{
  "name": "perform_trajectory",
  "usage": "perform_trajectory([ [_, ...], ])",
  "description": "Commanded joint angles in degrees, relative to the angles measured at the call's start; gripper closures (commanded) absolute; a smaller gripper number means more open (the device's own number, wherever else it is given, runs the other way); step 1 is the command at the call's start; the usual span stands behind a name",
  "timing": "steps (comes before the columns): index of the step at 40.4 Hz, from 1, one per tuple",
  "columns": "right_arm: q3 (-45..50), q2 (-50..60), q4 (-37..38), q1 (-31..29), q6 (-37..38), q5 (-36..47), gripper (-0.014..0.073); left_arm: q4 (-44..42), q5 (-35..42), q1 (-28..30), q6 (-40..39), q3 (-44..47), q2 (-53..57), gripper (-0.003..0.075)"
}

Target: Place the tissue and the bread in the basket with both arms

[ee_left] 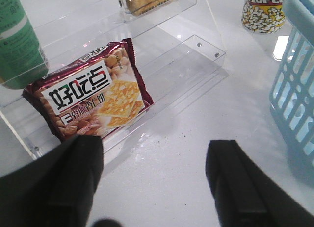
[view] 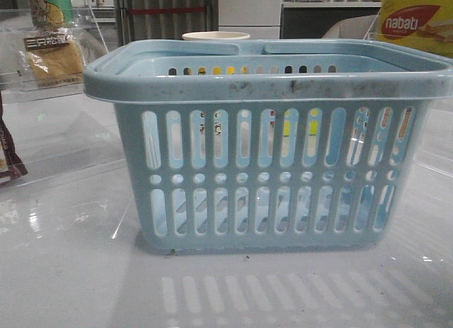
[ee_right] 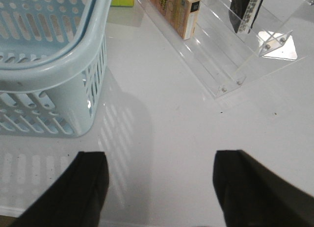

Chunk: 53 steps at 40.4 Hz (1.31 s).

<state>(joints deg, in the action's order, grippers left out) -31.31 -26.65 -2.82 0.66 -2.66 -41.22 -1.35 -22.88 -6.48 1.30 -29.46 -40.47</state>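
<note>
Landmark: the basket [view: 269, 158], mid-counter [view: 71, 271], nothing visible inside it through the slots.

Left of basket: clear stand [ee_left: 196, 65] holding the bread [view: 53, 55] on an upper step, wrapped, label strip showing. Lower step: maroon snack packet [ee_left: 93, 102], leaning; green bottle [ee_left: 17, 40] beside it. Popcorn cup [ee_left: 262, 11] between the stand and the basket. Left pincer [ee_left: 154, 183] spread, empty, hanging over bare counter just before the snack packet, with the bread farther up the stand.

Right of basket: second clear stand [ee_right: 245, 55] with an orange box [ee_right: 179, 11] and a dark block, likely the tissue [ee_right: 248, 9], upright on a step. Right pincer [ee_right: 159, 188] spread, empty, above bare counter between basket and stand.

Judgement: the step in hand is the reach; neither item grasped yet. Next: left must pass over the snack packet up to the bread; right must advance to the dark pack.
</note>
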Motion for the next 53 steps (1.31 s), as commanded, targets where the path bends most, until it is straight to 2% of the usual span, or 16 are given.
perform_trajectory([
  [1, -2.1, -0.7, 0.7, -0.2, -0.6, 4.1, 0.0034, 0.3, 4.4, -0.3, -0.1, -2.1, -0.1, 0.0261],
  [18, -2.2, -0.7, 2.4, -0.2, -0.3, 2.4, 0.0034, 0.3, 4.4, -0.3, -0.1, -2.1, -0.1, 0.0373],
  [27, -5.1, -4.7, 13.2, -2.4, 10.5, 2.4, 0.0034, 0.3, 4.4, -0.3, -0.1, -2.1, -0.1, 0.043],
  [34, -10.4, -13.7, 14.2, -5.2, 11.5, 2.3, 0.0034, 0.3, 4.4, -0.3, -0.1, -2.1, -0.1, 0.0471],
  [47, -26.2, -37.5, 11.0, -12.8, 11.0, -1.0, 0.0034, 0.3, 4.4, -0.3, -0.1, -2.1, -0.1, 0.0541],
  [50, -30.8, -42.7, 7.4, -15.3, 8.0, -2.4, 0.0034, 0.3, 4.4, -0.3, -0.1, -2.1, -0.1, 0.0557],
  [53, -35.7, -47.8, 0.4, -18.1, 2.2, -3.1, 0.0034, 0.3, 4.4, -0.3, -0.1, -2.1, -0.1, 0.0573],
])
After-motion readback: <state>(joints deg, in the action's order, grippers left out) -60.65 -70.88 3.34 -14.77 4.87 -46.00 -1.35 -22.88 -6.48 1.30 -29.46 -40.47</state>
